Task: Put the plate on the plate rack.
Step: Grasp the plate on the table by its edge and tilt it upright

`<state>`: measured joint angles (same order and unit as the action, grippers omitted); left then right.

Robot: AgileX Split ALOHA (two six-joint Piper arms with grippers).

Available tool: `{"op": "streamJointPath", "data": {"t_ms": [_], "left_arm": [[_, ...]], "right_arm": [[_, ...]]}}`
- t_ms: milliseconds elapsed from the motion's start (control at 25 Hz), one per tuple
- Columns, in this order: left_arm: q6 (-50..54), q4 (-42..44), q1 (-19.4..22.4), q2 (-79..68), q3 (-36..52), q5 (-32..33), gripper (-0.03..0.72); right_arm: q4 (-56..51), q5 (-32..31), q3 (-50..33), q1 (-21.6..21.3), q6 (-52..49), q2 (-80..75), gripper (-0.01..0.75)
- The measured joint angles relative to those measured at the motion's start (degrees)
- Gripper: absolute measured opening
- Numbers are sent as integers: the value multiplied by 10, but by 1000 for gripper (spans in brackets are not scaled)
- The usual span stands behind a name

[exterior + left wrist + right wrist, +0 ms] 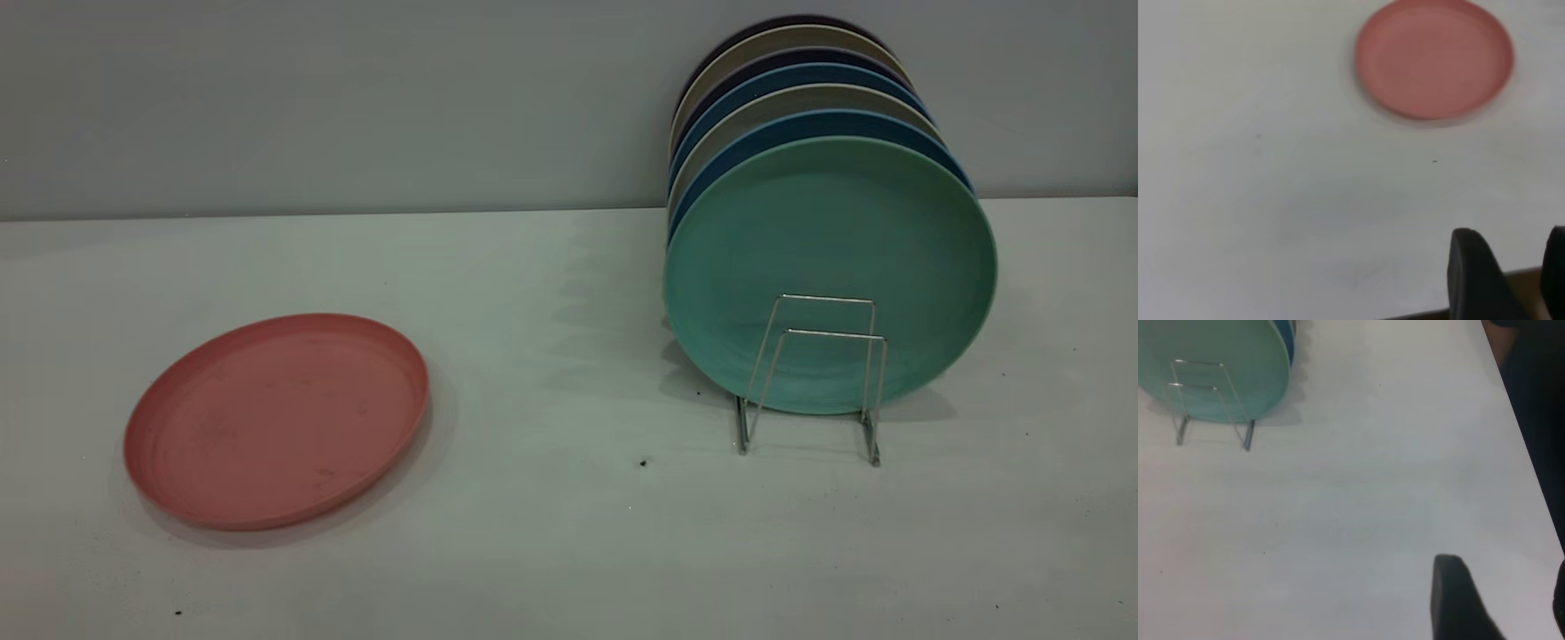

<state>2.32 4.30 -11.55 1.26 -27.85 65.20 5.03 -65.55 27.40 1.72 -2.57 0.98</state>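
The salmon-pink plate (277,418) lies flat on the white table at the left; it also shows in the left wrist view (1435,59). The silver wire plate rack (813,373) stands at the right, with its front loops bare; it also shows in the right wrist view (1208,400). My left gripper (1511,267) is open and empty, high above the table's near edge, far from the pink plate. My right gripper (1501,593) is open and empty, above the table well short of the rack. Neither gripper shows in the exterior view.
A teal-green plate (831,267) stands upright in the rack, with several blue and beige plates (782,98) behind it. The table's edge (1521,453) runs beside my right gripper, with a dark shape beyond it. A grey wall stands behind the table.
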Motion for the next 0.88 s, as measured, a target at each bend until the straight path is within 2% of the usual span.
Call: {"op": "streamJointPath", "data": {"t_ms": [160, 400, 680, 880], "left_arm": [[0, -1, -31, 0, 0, 0, 284], [2, 0, -35, 0, 0, 0, 284], [2, 0, -35, 0, 0, 0, 284], [39, 26, -35, -35, -1, -2, 284]], "right_arm": [[0, 0, 0, 0, 0, 0, 365], [0, 0, 0, 1, 0, 0, 365], [6, 1, 0, 57, 1, 0, 365], [14, 16, 8, 69, 1, -40, 365]]}}
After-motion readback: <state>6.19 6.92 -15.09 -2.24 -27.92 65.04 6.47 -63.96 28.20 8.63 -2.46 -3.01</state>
